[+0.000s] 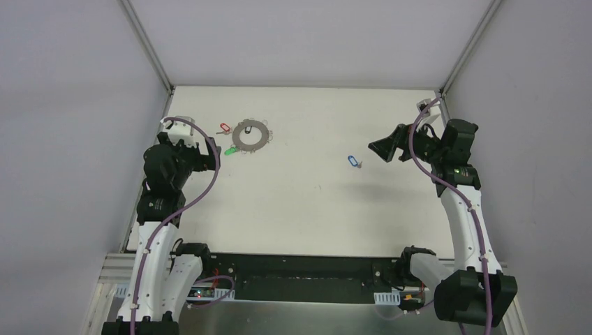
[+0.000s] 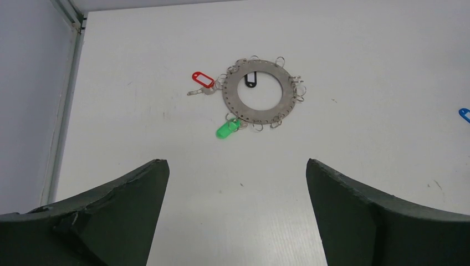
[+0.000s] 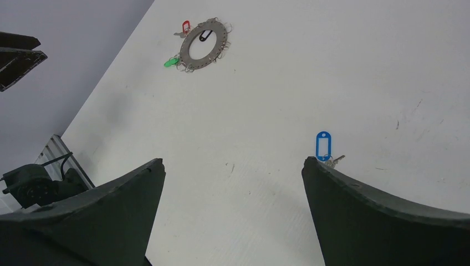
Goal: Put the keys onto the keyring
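Note:
The grey keyring (image 1: 249, 134) (image 2: 259, 92) (image 3: 204, 44) lies flat at the table's back left. A red-tagged key (image 1: 223, 128) (image 2: 203, 81) (image 3: 185, 26) lies at its left rim. A green-tagged key (image 1: 228, 150) (image 2: 227, 129) (image 3: 172, 62) sits at its near rim. A black tag (image 2: 251, 80) (image 3: 205, 35) lies inside the centre hole. A blue-tagged key (image 1: 354, 161) (image 3: 323, 146) lies alone on the right half of the table. My left gripper (image 1: 215, 150) (image 2: 237, 166) is open, short of the ring. My right gripper (image 1: 375, 149) (image 3: 233, 163) is open, just right of the blue-tagged key.
The white table (image 1: 307, 202) is walled in by grey panels on the left, back and right. An aluminium post (image 2: 69, 14) runs up the back left corner. The arms' black base rail (image 1: 300, 276) lies along the near edge.

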Controlling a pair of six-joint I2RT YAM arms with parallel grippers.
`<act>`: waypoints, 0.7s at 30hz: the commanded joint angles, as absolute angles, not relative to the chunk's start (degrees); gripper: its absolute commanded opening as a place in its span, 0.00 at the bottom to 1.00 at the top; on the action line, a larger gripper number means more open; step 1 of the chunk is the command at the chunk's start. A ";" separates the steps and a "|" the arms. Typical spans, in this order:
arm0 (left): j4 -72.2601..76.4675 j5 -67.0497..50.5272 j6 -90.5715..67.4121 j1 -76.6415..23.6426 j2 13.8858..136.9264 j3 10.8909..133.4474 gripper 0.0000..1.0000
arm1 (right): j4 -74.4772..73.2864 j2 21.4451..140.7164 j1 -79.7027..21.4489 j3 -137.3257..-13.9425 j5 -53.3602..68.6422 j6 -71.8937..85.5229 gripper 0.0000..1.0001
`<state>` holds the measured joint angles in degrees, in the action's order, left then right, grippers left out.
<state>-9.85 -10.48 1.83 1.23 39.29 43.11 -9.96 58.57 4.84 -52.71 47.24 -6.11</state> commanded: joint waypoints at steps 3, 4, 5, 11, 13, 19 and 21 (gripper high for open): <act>-9.24 -11.73 1.04 1.64 39.42 42.55 0.99 | -9.54 57.38 5.54 -52.85 49.46 -7.29 0.98; -9.19 -11.78 0.98 1.67 39.50 42.38 0.99 | -9.43 57.39 5.54 -52.72 49.48 -7.26 0.98; -9.18 -11.96 0.99 1.67 39.54 42.37 0.99 | -9.44 57.44 5.53 -52.66 49.56 -7.24 0.98; -9.56 -12.75 1.38 1.62 39.85 42.26 0.99 | -9.03 57.48 5.62 -52.73 47.91 -6.70 0.98; -10.36 -13.23 1.53 1.64 40.02 42.63 0.99 | -8.88 57.48 5.70 -52.82 47.88 -6.50 0.98; -17.28 -18.65 6.41 1.58 41.78 46.65 0.99 | -10.13 58.42 4.94 -53.95 48.87 -7.31 0.98; -20.06 -19.55 8.04 1.33 43.54 48.21 0.99 | -13.17 59.22 2.51 -55.37 46.20 -9.84 0.98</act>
<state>-15.11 -15.27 4.12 1.23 41.34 43.66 -10.50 58.59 5.08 -52.73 47.77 -6.50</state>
